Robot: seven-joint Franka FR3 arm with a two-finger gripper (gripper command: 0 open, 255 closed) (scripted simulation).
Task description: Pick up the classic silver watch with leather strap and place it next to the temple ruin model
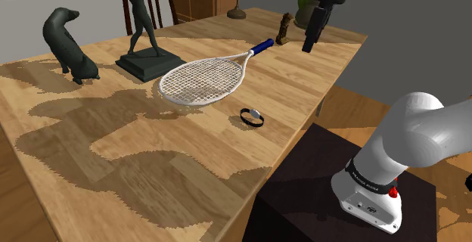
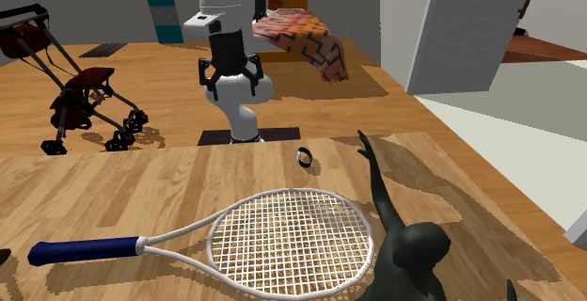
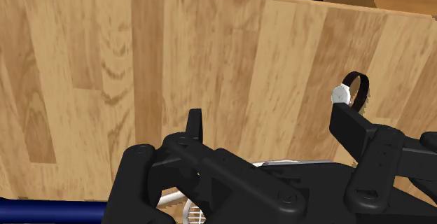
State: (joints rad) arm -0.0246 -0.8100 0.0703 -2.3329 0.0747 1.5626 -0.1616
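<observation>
Shoulder view, left to right: a dark animal figurine [image 1: 69,45] stands on the wooden table [image 1: 113,153]. Next to it is a dark golfer statue [image 1: 144,29] on a square base. A white racket [image 1: 200,79] lies flat just past the statue's base, its blue handle running up and to the right toward the temple ruin model [image 1: 284,27]. The model is a small brown upright piece near the table's far edge.

The watch [image 1: 252,116] has a black strap and a pale round face. It sits on bare wood just beside the lower right of the racket head, apart from it and near the table edge that faces the dark stand [image 1: 333,195]. The racket's head and shaft lie alongside the ground between watch and model. The gripper [image 1: 308,48] hangs in the air to the right of the model, well above the tabletop and well apart from the watch.

Second exterior view: a folding stroller [image 2: 80,87] stands on the floor at left. The gripper [image 2: 231,90] points down with its fingers spread and nothing between them. The watch [image 2: 307,156] sits to its right on the table, with the racket [image 2: 282,243] nearer the camera.

Wrist view: the fingers [image 3: 195,124] stand apart. The watch [image 3: 349,92] lies just beyond the tip of one finger, outside the gap.
</observation>
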